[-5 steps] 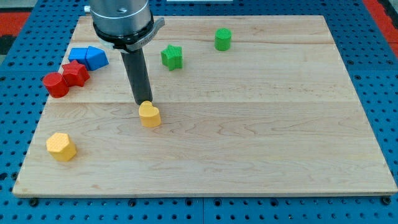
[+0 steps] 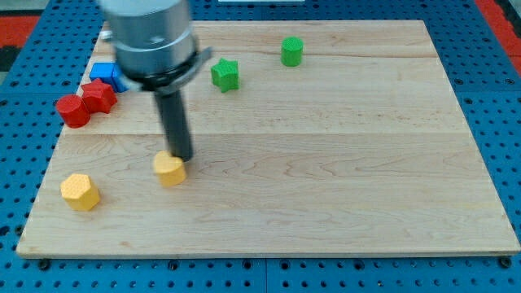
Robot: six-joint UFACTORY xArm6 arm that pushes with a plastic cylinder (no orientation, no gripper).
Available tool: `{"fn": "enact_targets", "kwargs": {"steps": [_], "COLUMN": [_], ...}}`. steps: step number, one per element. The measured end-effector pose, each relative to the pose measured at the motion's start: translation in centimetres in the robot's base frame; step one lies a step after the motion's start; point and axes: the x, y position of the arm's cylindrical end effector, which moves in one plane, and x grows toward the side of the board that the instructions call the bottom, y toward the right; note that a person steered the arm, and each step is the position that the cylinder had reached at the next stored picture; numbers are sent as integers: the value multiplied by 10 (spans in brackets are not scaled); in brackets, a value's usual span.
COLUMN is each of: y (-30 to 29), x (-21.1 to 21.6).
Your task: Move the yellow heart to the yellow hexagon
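- My tip (image 2: 182, 157) is seen at the lower end of the dark rod, set against the upper right edge of the yellow heart (image 2: 169, 170), touching it or very nearly so; nothing is grasped, since the arm ends in a bare rod with no jaws to close; the housing above the rod is blurred.
- The yellow hexagon (image 2: 80, 192) is found nearest the view's bottom, down and to the left of the yellow heart, apart from it, close to the left edge of the wooden board (image 2: 342, 179).
- The yellow heart is placed in the board's left half, between the hexagon and the rod, resting flat on the wood.
- Up and to the left of the heart, a red block (image 2: 73, 111) and a red star-like block (image 2: 99, 96) are seen side by side, touching or nearly so.
- Just above those, a blue block (image 2: 104, 73) is partly hidden behind the arm's housing; its shape cannot be told.
- Farther up and to the right of the heart, a green star (image 2: 225, 74) is seen; beyond it, farther right and nearest the board's top edge, a green cylinder (image 2: 292, 51) stands well apart from the heart.
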Motion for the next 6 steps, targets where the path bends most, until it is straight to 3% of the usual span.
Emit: {"fn": "enact_targets", "kwargs": {"steps": [1,2,3,4,5,6], "y": [-38,-35,29,52,-6,-27], "x": [12,11,-14,24,31,30]}}
